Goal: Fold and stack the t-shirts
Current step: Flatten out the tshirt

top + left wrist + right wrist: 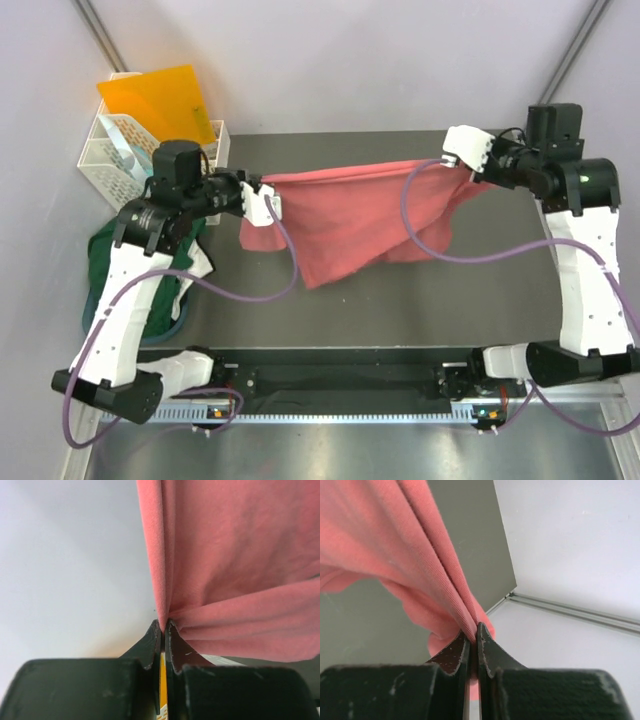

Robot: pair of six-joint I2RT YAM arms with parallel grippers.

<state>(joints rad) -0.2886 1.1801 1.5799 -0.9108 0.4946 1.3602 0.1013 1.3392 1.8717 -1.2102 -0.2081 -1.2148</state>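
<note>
The salmon-pink t-shirt (350,215) hangs stretched above the dark table between both arms, its lower part drooping toward the middle. My left gripper (268,203) is shut on the shirt's left edge; in the left wrist view the cloth (235,570) runs up from the pinched fingertips (163,625). My right gripper (455,160) is shut on the right edge; the right wrist view shows folded pink cloth (385,545) squeezed between its tips (473,627). The dark green t-shirt (150,270) lies bunched at the table's left edge, partly hidden by the left arm.
A white plastic basket (105,160) with an orange folder (160,100) stands at the back left. White walls enclose the back and sides. The dark table (400,300) spreads below the hanging shirt. Purple cables (285,270) loop from both arms.
</note>
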